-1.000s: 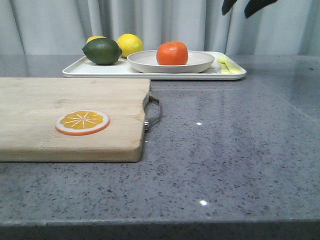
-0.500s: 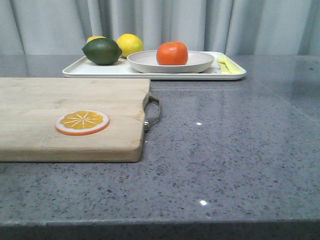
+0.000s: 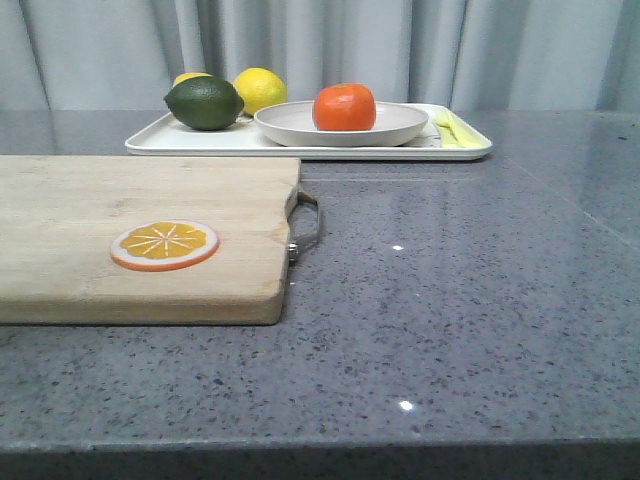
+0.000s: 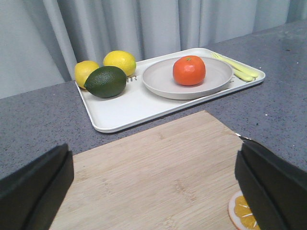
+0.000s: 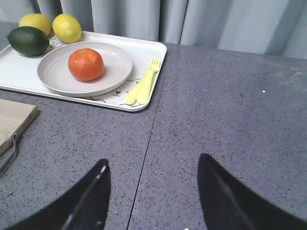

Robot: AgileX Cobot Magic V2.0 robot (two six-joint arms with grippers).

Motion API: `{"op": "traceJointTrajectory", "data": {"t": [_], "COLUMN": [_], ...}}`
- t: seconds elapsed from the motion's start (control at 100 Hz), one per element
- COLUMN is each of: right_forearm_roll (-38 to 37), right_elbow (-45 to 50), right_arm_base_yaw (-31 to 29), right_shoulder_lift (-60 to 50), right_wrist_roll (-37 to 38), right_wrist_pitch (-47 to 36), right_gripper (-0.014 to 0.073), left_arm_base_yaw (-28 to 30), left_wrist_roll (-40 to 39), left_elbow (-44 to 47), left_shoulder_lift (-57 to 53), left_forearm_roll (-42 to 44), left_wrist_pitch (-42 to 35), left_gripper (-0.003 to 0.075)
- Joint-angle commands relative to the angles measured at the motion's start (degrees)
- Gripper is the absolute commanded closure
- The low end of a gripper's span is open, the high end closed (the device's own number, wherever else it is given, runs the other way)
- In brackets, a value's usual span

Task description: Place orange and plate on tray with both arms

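Note:
The orange [image 3: 344,106] sits on the off-white plate [image 3: 400,127], and the plate rests on the white tray [image 3: 215,142] at the back of the table. All three also show in the left wrist view: orange [image 4: 189,70], plate [image 4: 158,82], tray [image 4: 125,106]; and in the right wrist view: orange [image 5: 86,64], plate [image 5: 115,67], tray [image 5: 148,50]. My left gripper [image 4: 155,184] is open and empty above the wooden board. My right gripper [image 5: 153,165] is open and empty above bare grey table, short of the tray. Neither gripper shows in the front view.
A dark green lime [image 3: 204,102] and two yellow lemons [image 3: 260,88] lie at the tray's left end. Yellow cutlery [image 3: 452,128] lies at its right end. A wooden cutting board [image 3: 90,200] with an orange slice disc [image 3: 164,244] lies front left. Curtains hang behind.
Earlier, dark gripper tips showed at the top right of the front view. They have gone out of that view. The things on the tray have not moved.

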Motion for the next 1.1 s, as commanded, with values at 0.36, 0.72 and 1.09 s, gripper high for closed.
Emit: {"op": "traceJointTrajectory", "data": {"t": [0.36, 0.72, 1.09], "right_forearm_roll": [-0.62, -0.62, -0.62], "right_elbow": [13.72, 13.72, 13.72], "right_arm_base_yaw": [-0.40, -0.40, -0.40], "right_shoulder_lift": [-14.98, -14.87, -14.87], "right_wrist_roll": [-0.65, -0.65, -0.65], "right_wrist_pitch": [-7.16, -7.42, -7.02], "right_gripper": [0.0181, 0.0501, 0.0662], "left_arm_base_yaw": [0.19, 0.19, 0.19], "left_wrist_roll": [-0.18, -0.18, -0.18], "left_elbow": [-1.68, -1.68, -1.68], "left_shoulder_lift": [-0.13, -0.13, -0.13], "left_forearm_roll": [-0.29, -0.29, -0.29], "left_wrist_pitch": [-2.86, -3.12, -3.14], "left_gripper": [0.0060, 0.0197, 0.0739]}}
